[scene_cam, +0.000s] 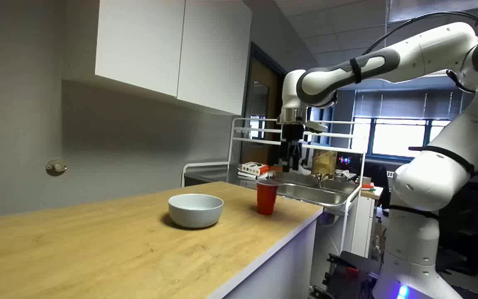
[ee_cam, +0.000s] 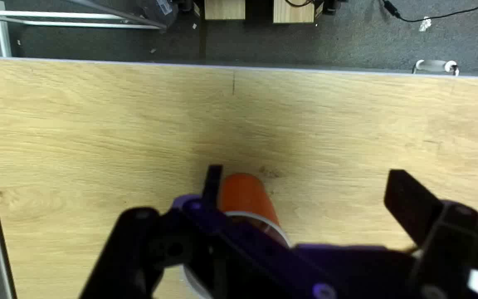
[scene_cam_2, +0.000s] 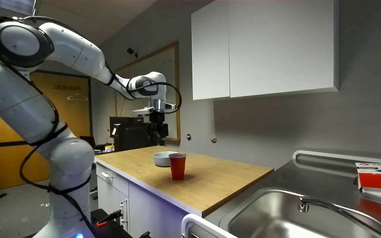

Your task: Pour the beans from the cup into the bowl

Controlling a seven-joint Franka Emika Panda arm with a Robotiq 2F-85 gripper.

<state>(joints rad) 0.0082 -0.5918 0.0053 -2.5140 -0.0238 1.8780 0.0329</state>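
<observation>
A pale grey bowl [scene_cam: 196, 214] and, to its right, near but apart, an upright red cup [scene_cam: 266, 200] stood on the wood-grained worktop [scene_cam: 98, 245] in an exterior view. Farther right and higher, the black claw [scene_cam: 291, 168] pointed down, its fingers [ee_cam: 413, 207] spread wide in the wrist view.
</observation>
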